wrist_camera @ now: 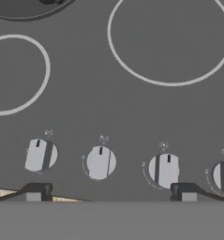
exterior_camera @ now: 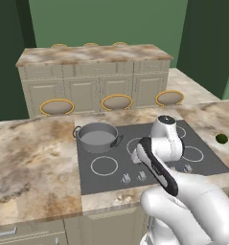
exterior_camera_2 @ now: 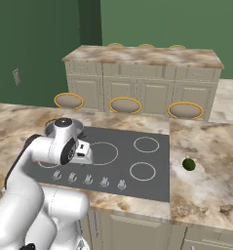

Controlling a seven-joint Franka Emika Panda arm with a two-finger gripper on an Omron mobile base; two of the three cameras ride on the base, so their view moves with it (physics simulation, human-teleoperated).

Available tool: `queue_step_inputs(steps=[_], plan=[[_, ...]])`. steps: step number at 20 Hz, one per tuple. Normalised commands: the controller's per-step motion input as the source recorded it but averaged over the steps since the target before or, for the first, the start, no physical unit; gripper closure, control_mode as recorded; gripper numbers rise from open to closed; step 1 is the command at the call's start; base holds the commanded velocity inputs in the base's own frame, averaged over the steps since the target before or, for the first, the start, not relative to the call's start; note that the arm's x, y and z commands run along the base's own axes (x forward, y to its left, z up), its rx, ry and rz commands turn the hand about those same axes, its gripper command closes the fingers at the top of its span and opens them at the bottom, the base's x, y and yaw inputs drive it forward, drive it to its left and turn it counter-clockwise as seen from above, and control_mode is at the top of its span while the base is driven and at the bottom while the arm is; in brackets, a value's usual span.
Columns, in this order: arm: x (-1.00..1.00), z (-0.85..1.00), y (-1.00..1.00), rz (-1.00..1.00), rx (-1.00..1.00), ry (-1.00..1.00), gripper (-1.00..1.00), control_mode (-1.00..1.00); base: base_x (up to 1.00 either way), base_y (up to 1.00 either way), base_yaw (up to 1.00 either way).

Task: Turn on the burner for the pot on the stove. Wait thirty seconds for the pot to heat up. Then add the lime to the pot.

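No writing is legible; fingers spread wide above the stove knobs, set in a marble counter.

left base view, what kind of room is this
A home kitchen, rendered rather than real. A flat dark stove with ring markings is set in a marble counter, a steel pot sits on one ring, and an island with stools stands behind.
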Motion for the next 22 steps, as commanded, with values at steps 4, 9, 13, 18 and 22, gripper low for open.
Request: queue_step_inputs(steps=[4,9,13,18,22], plan=[[0.28,-0.15,0.0,0.0,0.0,0.0,-1.0,-1.0,0.0,0.0,0.0],[0.06,-0.26,0.01,0.0,0.0,0.0,-1.0,-1.0,0.0,0.0,0.0],[0.0,-0.32,0.06,0.0,0.0,0.02,-1.0,-1.0,0.0,0.0,0.0],[0.0,-0.31,0.07,0.0,0.0,0.01,-1.0,-1.0,0.0,0.0,0.0],[-0.13,-0.25,0.07,0.0,0.0,0.0,-1.0,-1.0,0.0,0.0,0.0]])
